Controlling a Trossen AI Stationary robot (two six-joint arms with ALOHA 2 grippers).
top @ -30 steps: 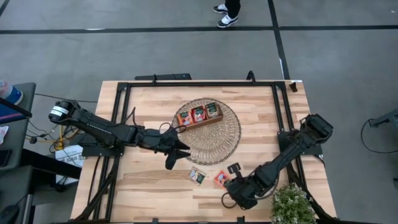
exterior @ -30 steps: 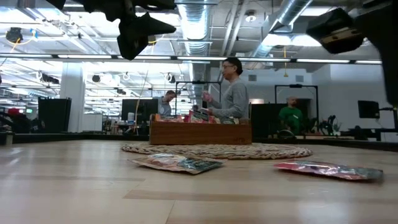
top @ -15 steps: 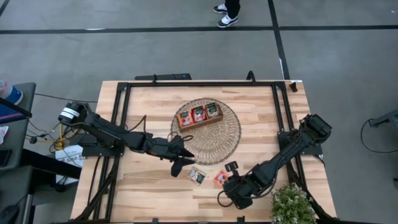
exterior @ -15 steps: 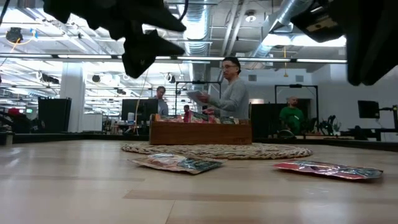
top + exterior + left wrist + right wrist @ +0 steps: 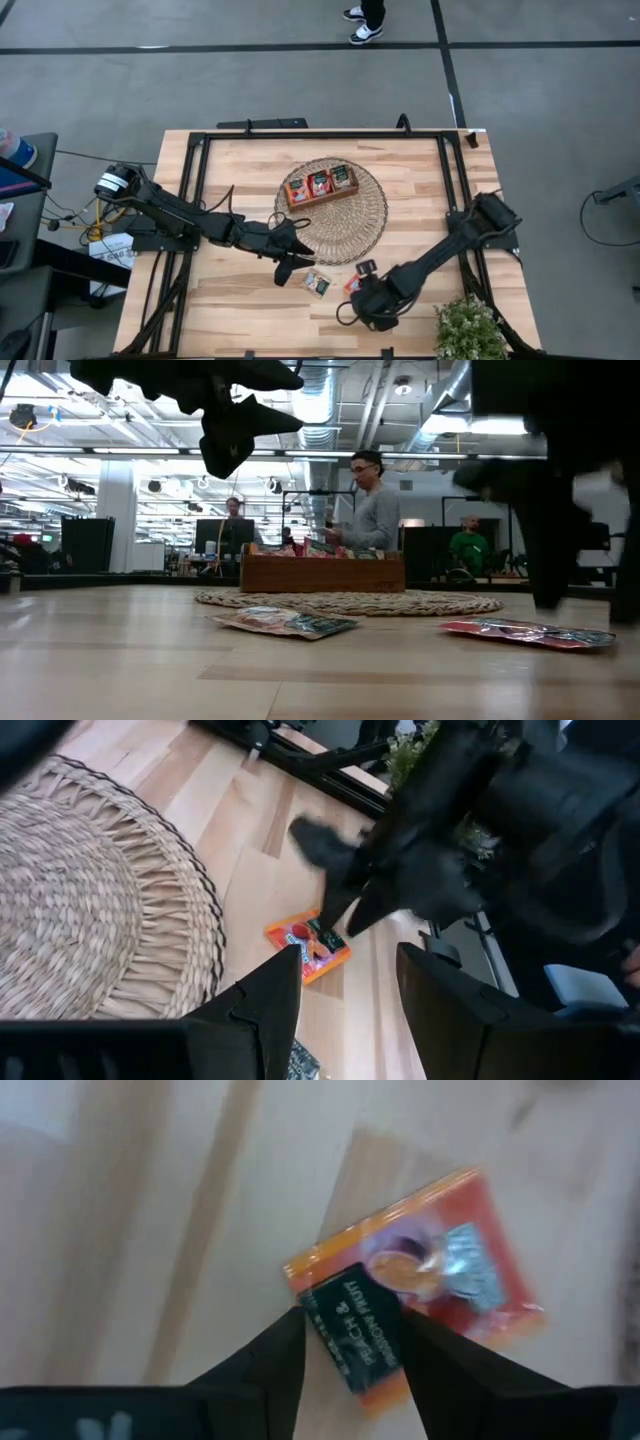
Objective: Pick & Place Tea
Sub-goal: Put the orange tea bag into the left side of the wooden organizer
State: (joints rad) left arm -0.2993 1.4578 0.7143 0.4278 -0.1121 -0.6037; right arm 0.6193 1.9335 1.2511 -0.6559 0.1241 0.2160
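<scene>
Two loose sachets on bare wood just off the woven mat's near edge: left sachet and right sachet; tray sits on the mat with tea already in all three compartments.

Change over the last second: right gripper was shut and set back from the right sachet; now it has swung in over it and its fingers have parted; right wrist view shows the orange sachet framed between the two dark fingers, flat on the table, not gripped; low view shows the same sachet lying flat with the dark fingers coming down beside it; so nothing held yet on the right.

Left gripper has also shifted, from beside the mat toward the left sachet; it hangs above the table just short of it, fingers part open, empty; in the low view the left sachet lies untouched; left wrist view looks past its own fingers at the right sachet and the right arm.

Meaning, my read: right arm is at pre-grasp, next is descend and pinch; the flat foil packet gives little edge to grab, slip or push-away is the risk; both loose sachets have yet to go to the tray.
</scene>
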